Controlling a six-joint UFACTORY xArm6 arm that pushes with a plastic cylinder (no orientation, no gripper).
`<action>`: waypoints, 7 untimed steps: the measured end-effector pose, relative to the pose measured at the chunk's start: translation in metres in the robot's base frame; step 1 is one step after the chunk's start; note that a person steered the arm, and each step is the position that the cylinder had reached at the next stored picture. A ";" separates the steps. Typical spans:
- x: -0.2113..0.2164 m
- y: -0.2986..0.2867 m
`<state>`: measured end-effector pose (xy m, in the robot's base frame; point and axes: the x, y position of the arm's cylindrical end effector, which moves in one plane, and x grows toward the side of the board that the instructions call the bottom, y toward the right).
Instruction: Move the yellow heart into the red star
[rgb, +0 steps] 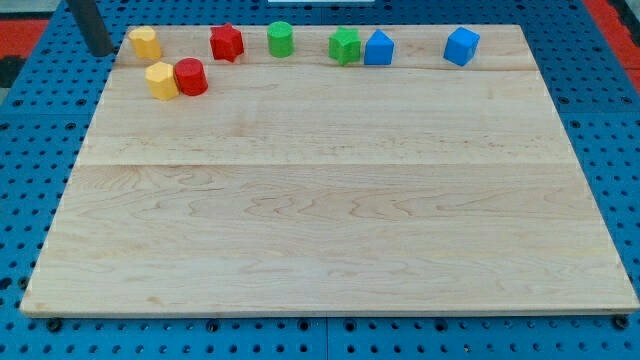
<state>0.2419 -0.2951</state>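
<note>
Yellow is the colour we follow: the yellow heart sits at the far left of the row along the view's top edge of the wooden board. Our tip stands just beside it, at its 9 o'clock, with a small gap we can see. We have no jaws, only a rod, so nothing is grasped. The red star lies at the heart's 3 o'clock, apart from it. So tip, heart and star stand almost on one line, and we judge a push toward 3 o'clock is needed. A yellow block and a red cylinder, touching each other, lie just below this line, near 5 o'clock of the heart.
</note>
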 end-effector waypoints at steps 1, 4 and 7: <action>-0.011 0.007; -0.015 0.063; -0.004 0.073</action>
